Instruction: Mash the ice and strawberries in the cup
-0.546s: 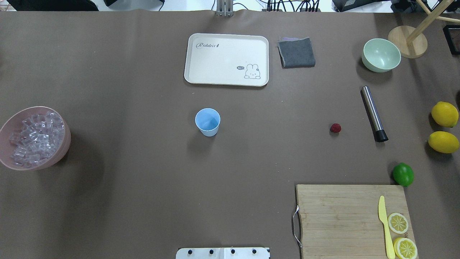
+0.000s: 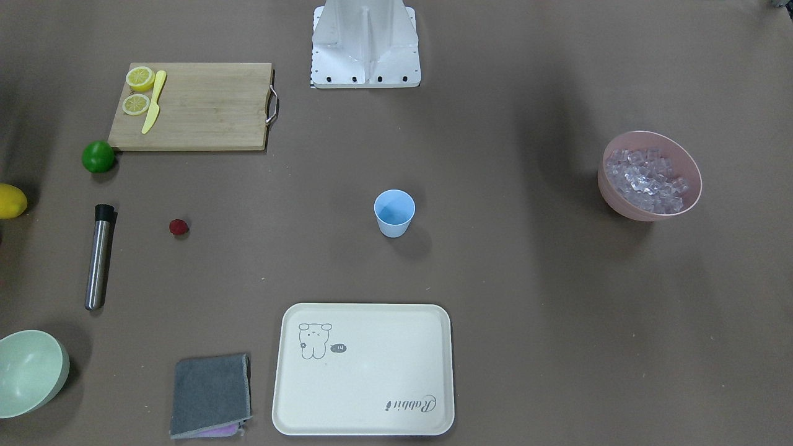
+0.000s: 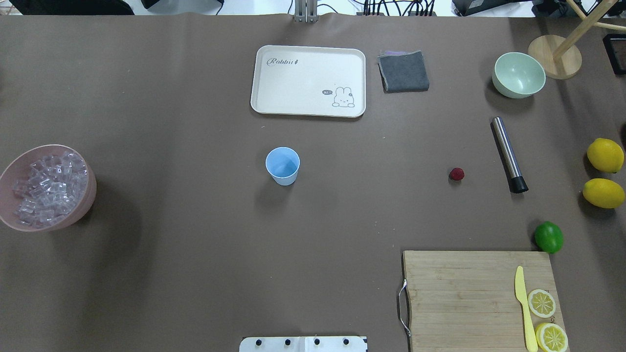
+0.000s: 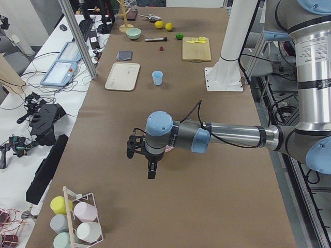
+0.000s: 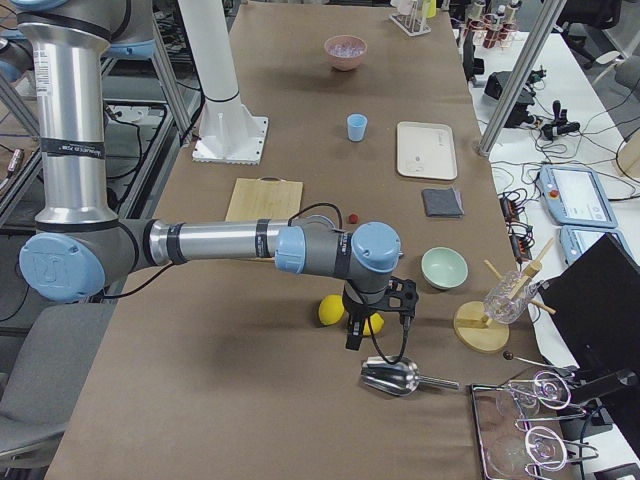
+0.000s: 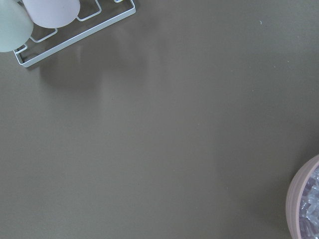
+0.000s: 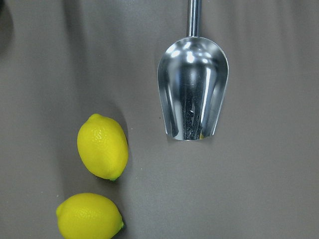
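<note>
Cup [image 3: 282, 165] well apart from left gripper [image 4: 141, 158]

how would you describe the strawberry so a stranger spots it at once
In the overhead view, start at the wooden cutting board on the robot's right. Beyond it lies a steel muddler; the strawberry sits left of its black end. It is the only small dark-red thing, smaller than the green lime.

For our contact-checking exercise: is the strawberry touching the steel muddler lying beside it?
Apart. The overhead view shows a strip of bare brown table between the strawberry and the muddler; the front-facing view shows the same gap.
</note>
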